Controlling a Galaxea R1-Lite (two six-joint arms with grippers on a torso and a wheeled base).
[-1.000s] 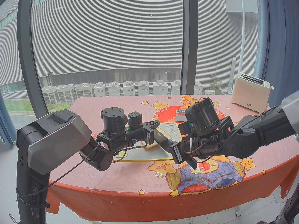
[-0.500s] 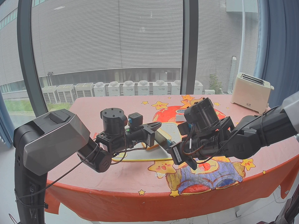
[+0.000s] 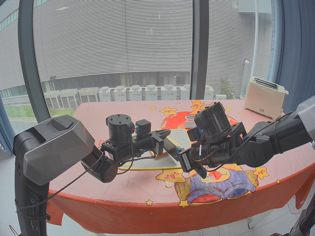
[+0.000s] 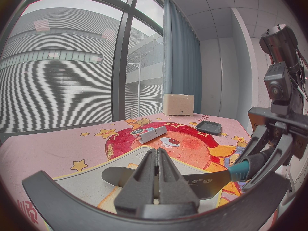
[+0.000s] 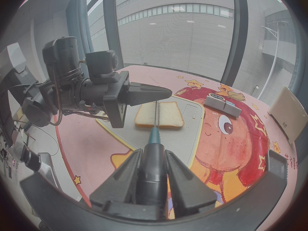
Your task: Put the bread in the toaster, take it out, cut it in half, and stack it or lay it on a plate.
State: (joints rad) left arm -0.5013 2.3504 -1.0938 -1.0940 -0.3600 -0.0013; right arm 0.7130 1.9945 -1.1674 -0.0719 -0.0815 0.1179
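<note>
A slice of bread (image 5: 166, 114) lies flat on the grey cutting board (image 5: 179, 138) in the middle of the table. My right gripper (image 5: 153, 153) is shut on the teal-necked handle of a knife (image 5: 154, 135). The knife's blade stands on edge across the middle of the slice; whether it touches the bread is unclear. My left gripper (image 5: 166, 93) is shut on nothing and hovers just above one side of the slice. In the head view both grippers, left (image 3: 166, 132) and right (image 3: 179, 152), meet over the board (image 3: 144, 164), and the bread (image 3: 160, 154) mostly hides behind them. The toaster (image 3: 265, 97) stands at the far right.
A black plate (image 4: 209, 126) sits on the table between the board and the toaster (image 4: 178, 104). A small grey knife rest (image 4: 152, 134) lies beyond the board. The table's front edge runs close below the arms, and a window stands behind the table.
The left arm has barely moved. The right gripper and knife have shifted a little to the left.
</note>
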